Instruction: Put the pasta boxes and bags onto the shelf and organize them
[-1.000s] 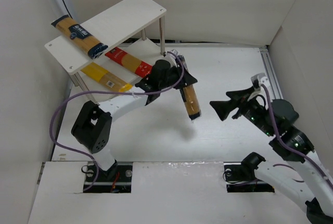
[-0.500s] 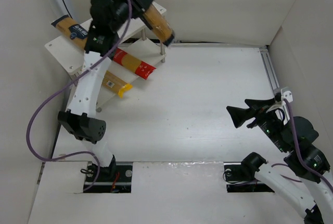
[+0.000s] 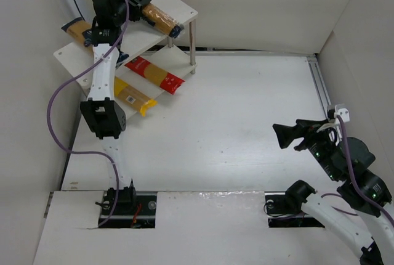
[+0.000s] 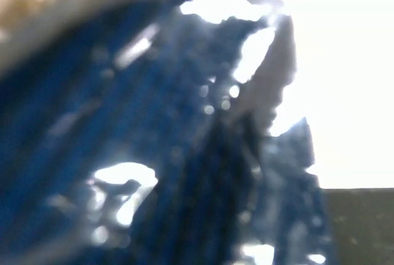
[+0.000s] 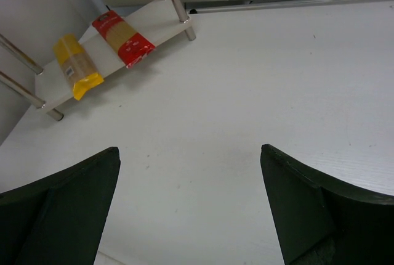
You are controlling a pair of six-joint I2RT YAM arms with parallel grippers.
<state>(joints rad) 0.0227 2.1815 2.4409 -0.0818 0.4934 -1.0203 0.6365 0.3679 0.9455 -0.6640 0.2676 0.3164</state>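
— Where is the brownish-orange pack (image 3: 161, 18) sitting, and which way is it pointing?

— It is lying flat on the top board of the shelf (image 3: 140, 34). Its long axis is running away from the left gripper (image 3: 140, 1), to that gripper's right and slightly back toward the arm bases. The dark free end is reaching toward the board's right-hand corner.

— Is the left gripper gripping it?

— From overhead its fingers are opening at the pack's far-left end. The left wrist view is showing only blurred, crinkled dark blue wrapping pressed close to the lens.

— What is lying around it?

— To the gripper's left on the same board, the yellow pack with the dark blue label (image 3: 75, 29) is lying partly hidden behind the left arm, well apart from the brownish-orange pack. Below the gripper, on the lower board, the red pack (image 3: 155, 73) and the plain yellow pack (image 3: 132, 95) are lying side by side, roughly parallel to each other, with a gap between them.

— And the other arm?

— The right gripper (image 3: 284, 135) is hovering above the white table (image 3: 234, 105), far to the right of the shelf. Its jaws are standing wide apart and holding nothing.
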